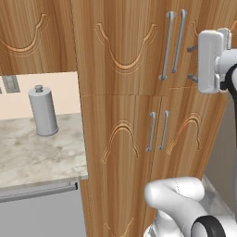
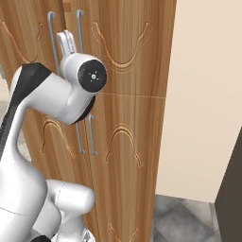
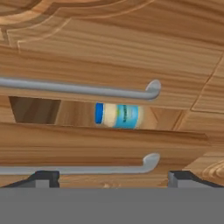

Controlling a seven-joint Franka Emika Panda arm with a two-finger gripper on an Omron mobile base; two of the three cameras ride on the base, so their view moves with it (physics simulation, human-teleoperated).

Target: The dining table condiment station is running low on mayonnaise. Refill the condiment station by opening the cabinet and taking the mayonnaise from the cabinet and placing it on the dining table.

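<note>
Left base view: the cabinet [image 1: 125, 51], tall brown wood-grain, upper doors carved with arch lines and fitted with long grey bar handles [image 1: 173, 44]; the gripper [image 1: 192, 62] held level just beside those handles, fingers barely visible, whether released or clenched I cannot tell here; a grey canister [image 1: 43, 111] upright on the marbled counter [image 1: 41, 152] to the left, well apart from the work. Right base view: the arm's wrist close before the upper doors, a bare beige wall [image 2: 208, 94] alongside. Hand view: the two finger tips [image 3: 43, 178] set wide apart, released, grasping nothing; the upper doors parted by a narrow gap; the mayonnaise [image 3: 119, 115] seen through it inside the cabinet; judged light, rigid, smooth and somewhat slippery, best taken across the body below the blue lid; obstruction: both door edges and handles, the gap judged too narrow for the hand until a door swings wider.
</note>
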